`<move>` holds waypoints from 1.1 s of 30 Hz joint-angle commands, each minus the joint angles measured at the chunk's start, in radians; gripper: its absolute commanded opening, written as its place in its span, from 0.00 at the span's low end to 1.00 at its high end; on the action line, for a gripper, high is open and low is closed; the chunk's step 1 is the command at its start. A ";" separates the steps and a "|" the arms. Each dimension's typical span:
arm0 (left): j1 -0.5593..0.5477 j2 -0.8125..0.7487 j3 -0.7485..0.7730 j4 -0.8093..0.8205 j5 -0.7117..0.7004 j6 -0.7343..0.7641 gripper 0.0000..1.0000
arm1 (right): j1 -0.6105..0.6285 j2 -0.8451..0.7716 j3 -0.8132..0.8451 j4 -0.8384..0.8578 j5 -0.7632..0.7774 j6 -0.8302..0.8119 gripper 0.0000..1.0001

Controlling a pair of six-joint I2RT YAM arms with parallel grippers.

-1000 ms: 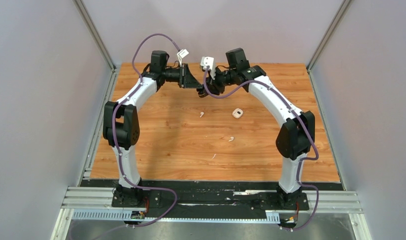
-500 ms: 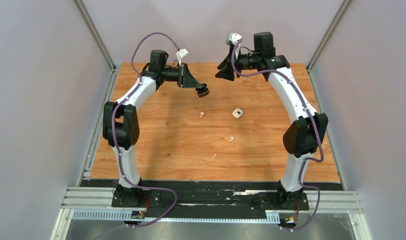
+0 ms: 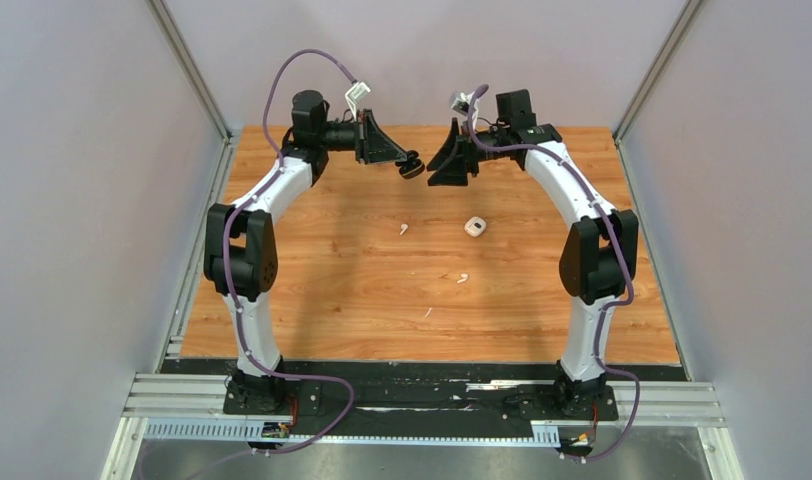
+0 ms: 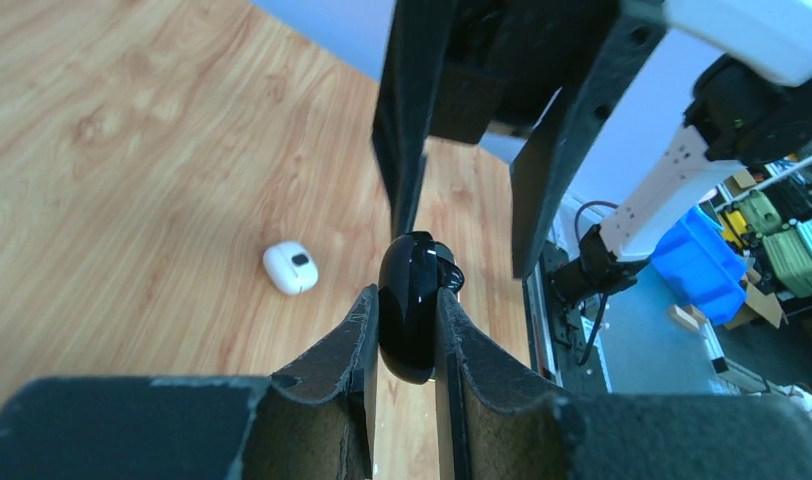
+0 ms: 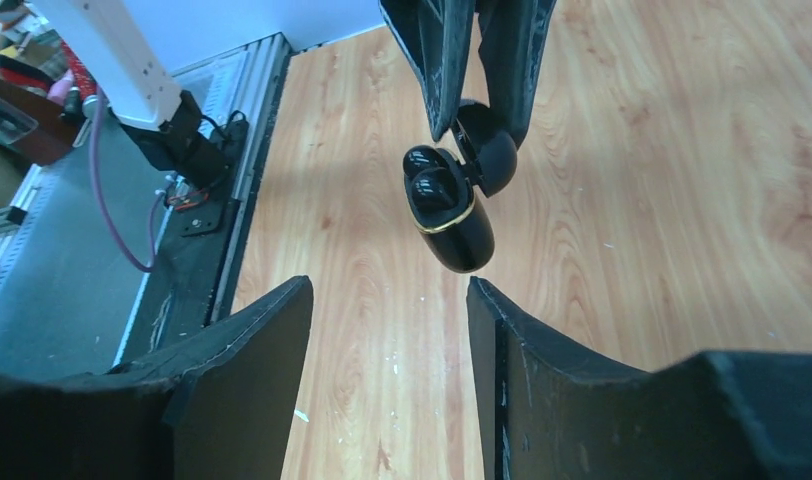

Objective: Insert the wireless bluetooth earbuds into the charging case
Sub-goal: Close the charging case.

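A robotics lab test cell. Plain grey panels and aluminium rails enclose a wooden worktop. Blue storage bins and cluttered shelves show beyond it.

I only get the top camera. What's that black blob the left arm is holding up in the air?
Observer: The right wrist camera shows a glossy black charging case with a gold rim, its lid open, pinched in the left gripper.
Operator: Ooh, is anything inside it?
Observer: Yes, two black earbuds seem to sit in it, side by side.
Operator: Is the other arm grabbing it too?
Observer: No. The right gripper has its fingers spread wide, and the case hangs beyond their tips, untouched by them.
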 commanded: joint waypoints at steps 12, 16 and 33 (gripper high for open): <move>-0.014 -0.015 0.052 0.331 0.074 -0.251 0.00 | 0.047 0.038 0.073 0.156 -0.067 0.145 0.57; -0.016 -0.012 0.051 0.312 0.049 -0.245 0.00 | 0.051 0.033 0.066 0.194 -0.066 0.194 0.46; -0.019 -0.036 0.036 0.268 0.021 -0.222 0.11 | 0.048 0.008 -0.016 0.288 -0.035 0.345 0.00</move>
